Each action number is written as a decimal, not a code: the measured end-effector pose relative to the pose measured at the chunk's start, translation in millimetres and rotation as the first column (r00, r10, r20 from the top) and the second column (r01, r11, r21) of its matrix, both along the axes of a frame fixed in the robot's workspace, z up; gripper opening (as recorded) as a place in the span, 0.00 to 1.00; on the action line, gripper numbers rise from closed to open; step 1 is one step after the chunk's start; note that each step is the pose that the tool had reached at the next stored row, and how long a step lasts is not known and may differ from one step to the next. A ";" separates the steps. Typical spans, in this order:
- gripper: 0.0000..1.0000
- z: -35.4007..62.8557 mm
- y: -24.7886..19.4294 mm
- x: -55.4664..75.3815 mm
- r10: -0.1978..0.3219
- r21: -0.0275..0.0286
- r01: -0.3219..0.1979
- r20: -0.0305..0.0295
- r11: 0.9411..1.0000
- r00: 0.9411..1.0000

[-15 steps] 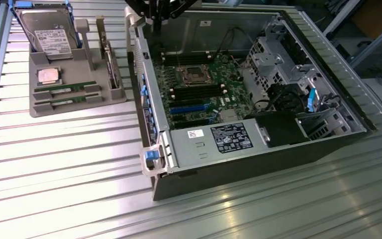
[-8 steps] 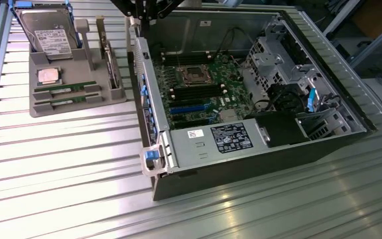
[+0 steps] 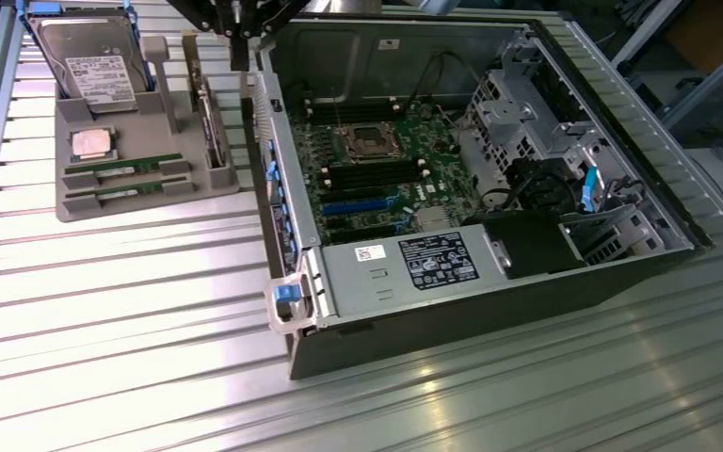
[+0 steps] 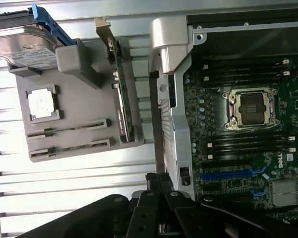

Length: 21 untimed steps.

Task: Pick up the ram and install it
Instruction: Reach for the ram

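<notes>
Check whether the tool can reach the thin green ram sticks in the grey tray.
Likely yes: the thin green ram sticks lie uncovered in the grey tray, nothing over them. The tool hangs by the open computer case; the upright card nearby could crowd it.

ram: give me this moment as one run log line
ram: both sticks lying in grey tray | gripper: holds no ram, above case wall beside tray | install: not done
</notes>
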State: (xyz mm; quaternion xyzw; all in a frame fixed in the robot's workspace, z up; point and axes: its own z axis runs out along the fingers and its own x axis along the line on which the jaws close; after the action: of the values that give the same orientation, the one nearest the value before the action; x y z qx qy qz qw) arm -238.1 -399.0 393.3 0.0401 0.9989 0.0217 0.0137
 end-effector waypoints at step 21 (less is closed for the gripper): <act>0.11 0.0 0.0 -55.3 0.006 0.000 -0.006 0.001 1.000 1.000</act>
State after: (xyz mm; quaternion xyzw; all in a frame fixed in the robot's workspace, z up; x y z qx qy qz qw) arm -293.4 -398.9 393.3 0.0373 0.9990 0.0217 0.0141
